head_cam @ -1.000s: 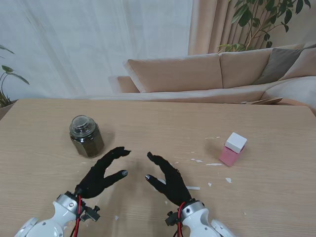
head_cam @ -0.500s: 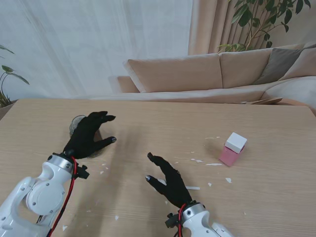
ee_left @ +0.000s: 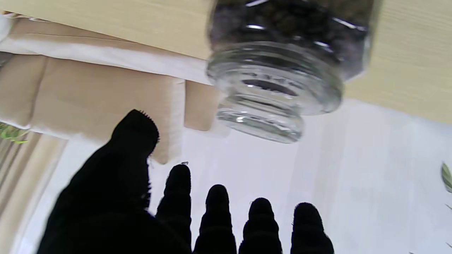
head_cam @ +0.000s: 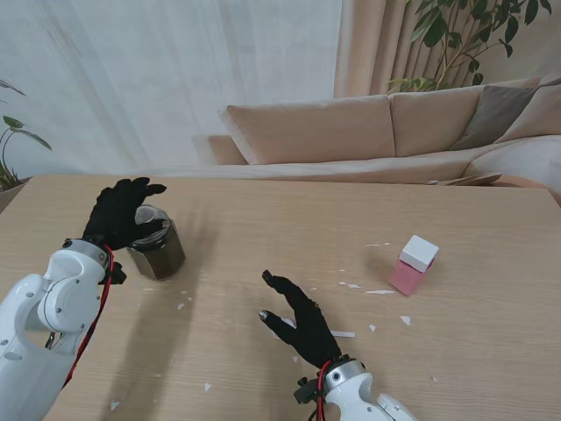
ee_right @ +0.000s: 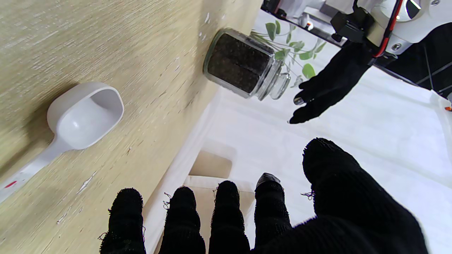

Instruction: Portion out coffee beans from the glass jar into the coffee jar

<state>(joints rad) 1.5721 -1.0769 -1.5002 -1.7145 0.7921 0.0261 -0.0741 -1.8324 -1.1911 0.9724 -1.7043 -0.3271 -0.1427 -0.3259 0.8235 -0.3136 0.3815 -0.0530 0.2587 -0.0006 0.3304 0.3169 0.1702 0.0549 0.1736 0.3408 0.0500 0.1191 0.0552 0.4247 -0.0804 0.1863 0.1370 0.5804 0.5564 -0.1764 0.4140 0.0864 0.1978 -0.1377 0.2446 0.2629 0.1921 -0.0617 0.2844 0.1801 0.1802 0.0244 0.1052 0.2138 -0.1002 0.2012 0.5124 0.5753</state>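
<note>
Stand view, from left to right: at the left middle of the frame the left hand (head_cam: 121, 213) hovers over the lid of the glass jar (head_cam: 156, 244), fingers (ee_left: 216, 211) spread apart and holding nothing; the left wrist view shows a gap between them and the lid. Dark coffee beans fill the jar, which stands upright on the tabletop (head_cam: 289, 228). Lower centre, the right hand (head_cam: 300, 317) hovers with fingers apart. A pink box with a white cap (head_cam: 414, 264) stands at the right. Right wrist view shows a white scoop (ee_right: 76, 121) lying on the tabletop.
</note>
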